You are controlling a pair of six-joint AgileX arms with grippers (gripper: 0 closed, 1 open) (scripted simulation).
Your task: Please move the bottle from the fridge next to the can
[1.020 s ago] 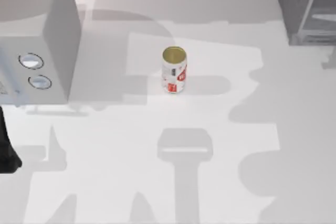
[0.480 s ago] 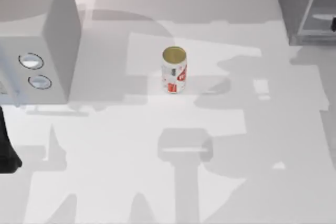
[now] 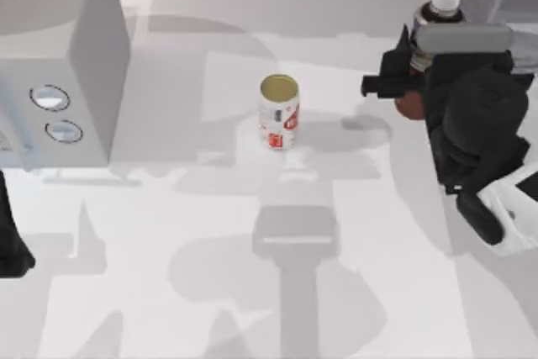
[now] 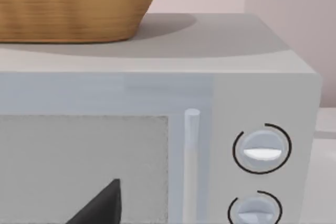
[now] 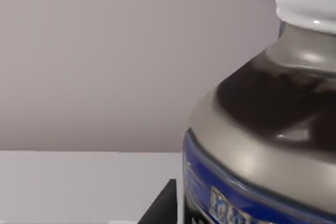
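While left arm parked at table's left edge, right pincer (image 3: 418, 60) clamps upright bottle (image 3: 437, 18) right of can (image 3: 279, 113).

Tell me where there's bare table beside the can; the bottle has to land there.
Bare table lies between the can and the right end effector, which holds the bottle, and across the whole near side. Left of the can, the gap narrows toward the knobbed box. The left arm is parked at the left edge.

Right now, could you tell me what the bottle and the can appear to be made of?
The bottle, carried by the right gripper, looks like clear glossy plastic or glass: dark liquid shows through, with bright highlights. The can looks like painted metal, white-sided with a gold-yellow top.
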